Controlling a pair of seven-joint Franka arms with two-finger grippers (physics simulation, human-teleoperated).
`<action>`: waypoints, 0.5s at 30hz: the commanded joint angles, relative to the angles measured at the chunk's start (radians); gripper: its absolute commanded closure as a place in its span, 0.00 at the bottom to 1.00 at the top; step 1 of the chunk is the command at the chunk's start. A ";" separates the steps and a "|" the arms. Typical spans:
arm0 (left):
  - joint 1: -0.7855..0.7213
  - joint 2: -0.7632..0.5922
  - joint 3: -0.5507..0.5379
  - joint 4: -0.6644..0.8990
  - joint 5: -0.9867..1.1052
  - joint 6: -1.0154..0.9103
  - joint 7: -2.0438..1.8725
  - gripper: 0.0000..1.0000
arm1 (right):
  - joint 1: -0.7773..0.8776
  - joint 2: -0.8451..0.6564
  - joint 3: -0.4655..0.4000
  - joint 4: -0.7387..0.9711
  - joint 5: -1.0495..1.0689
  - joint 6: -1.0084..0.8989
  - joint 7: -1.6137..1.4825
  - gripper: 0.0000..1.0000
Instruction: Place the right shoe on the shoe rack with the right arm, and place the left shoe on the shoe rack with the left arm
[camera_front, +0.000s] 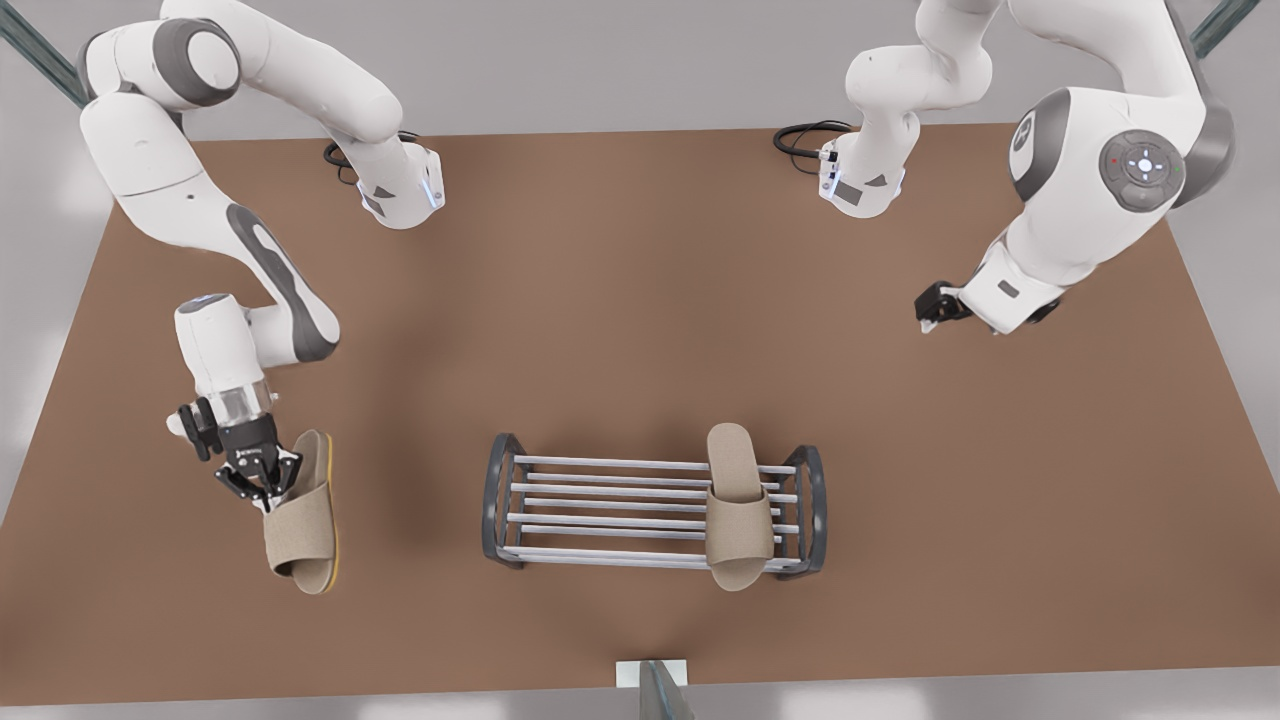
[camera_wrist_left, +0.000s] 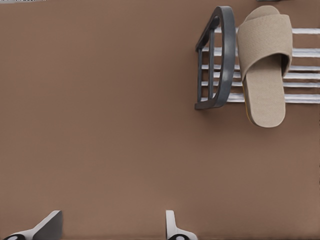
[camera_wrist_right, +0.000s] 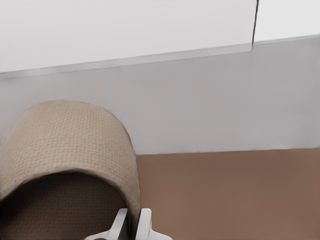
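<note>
At the front view's left, well apart from the low shoe rack of dark grey arched ends and silver bars (camera_front: 600, 519), right gripper (camera_front: 262, 490) pinched shut on the strap edge of the right shoe (camera_front: 305, 520), a beige fabric slide slipper, long axis far-to-near, open toe toward that view's bottom. Across the bars at the rack's front-view-right end, the left shoe (camera_front: 738, 510), second of two matching slippers, lengthwise over the bars, toe the same way. Over the brown table (camera_front: 640, 300) at the front view's right, left gripper (camera_front: 930, 312) waiting, fingers spread wide, holding nothing.

One beige slipper (camera_front: 738, 505) lies across the rack (camera_front: 655, 510) bars at the front view's right end; the other slipper (camera_front: 305, 515) hangs tilted at the left, pinched at its strap.
</note>
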 joint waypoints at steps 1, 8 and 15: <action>0.021 -0.002 -0.001 -0.001 -0.004 0.003 0.126 0.00 | -0.014 -0.042 0.000 -0.014 0.002 -0.023 0.124 0.79; 0.021 -0.003 -0.001 -0.001 -0.004 -0.002 0.115 0.00 | -0.013 -0.309 0.057 -0.041 0.002 -0.304 0.340 0.79; 0.021 -0.005 -0.003 -0.001 -0.004 -0.005 0.115 0.00 | -0.008 -0.528 0.195 -0.065 0.002 -0.548 0.586 0.79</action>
